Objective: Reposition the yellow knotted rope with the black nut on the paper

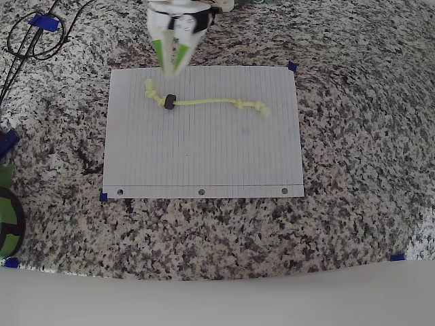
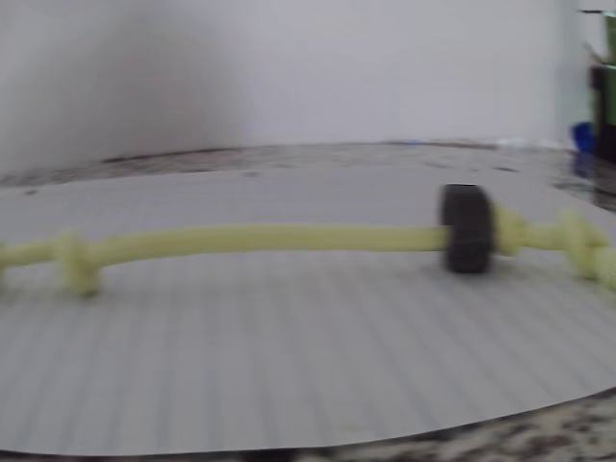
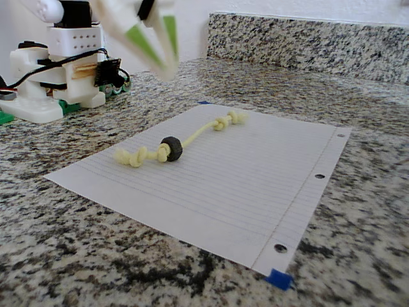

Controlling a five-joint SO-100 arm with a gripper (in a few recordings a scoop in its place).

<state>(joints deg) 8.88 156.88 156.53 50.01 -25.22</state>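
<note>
While the hand hovers nearly closed and empty, 1 yellow knotted rope with 1 black nut lies on 1 paper.

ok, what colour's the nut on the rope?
Black nut, clearest in the fixed view.

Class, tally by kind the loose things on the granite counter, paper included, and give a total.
Paper: 1
Yellow knotted rope: 1
Black nut: 1
Total: 3
</note>
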